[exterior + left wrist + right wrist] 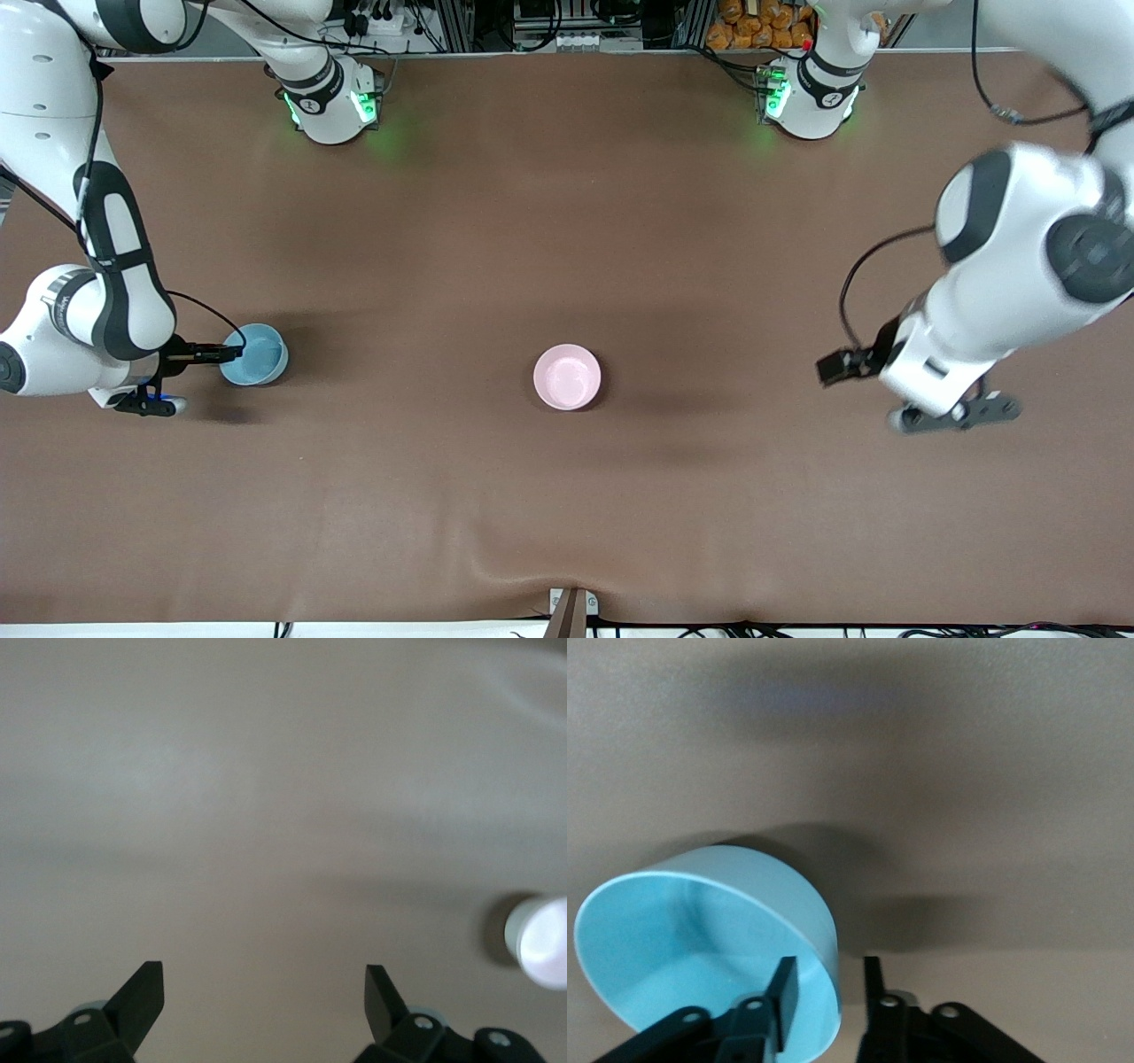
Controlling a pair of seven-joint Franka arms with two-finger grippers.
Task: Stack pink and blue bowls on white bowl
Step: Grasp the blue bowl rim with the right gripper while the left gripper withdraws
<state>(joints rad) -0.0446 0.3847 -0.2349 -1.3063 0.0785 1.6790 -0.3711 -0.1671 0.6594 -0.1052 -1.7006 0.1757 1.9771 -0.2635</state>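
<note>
The small, round, glossy light blue bowl sits on the brown worktop toward the right arm's end. The right gripper straddles its rim, one finger inside and one outside, jaws drawn close on the wall. The matching pale pink bowl stands upright near the middle of the worktop, well apart from the blue one. The left gripper hangs over bare worktop at the left arm's end, jaws spread wide and holding nothing.

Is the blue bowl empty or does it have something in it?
Empty. The right wrist view shows only the blue bowl's bare glossy inside, with one finger of the right gripper inside the rim and the other outside.
</note>
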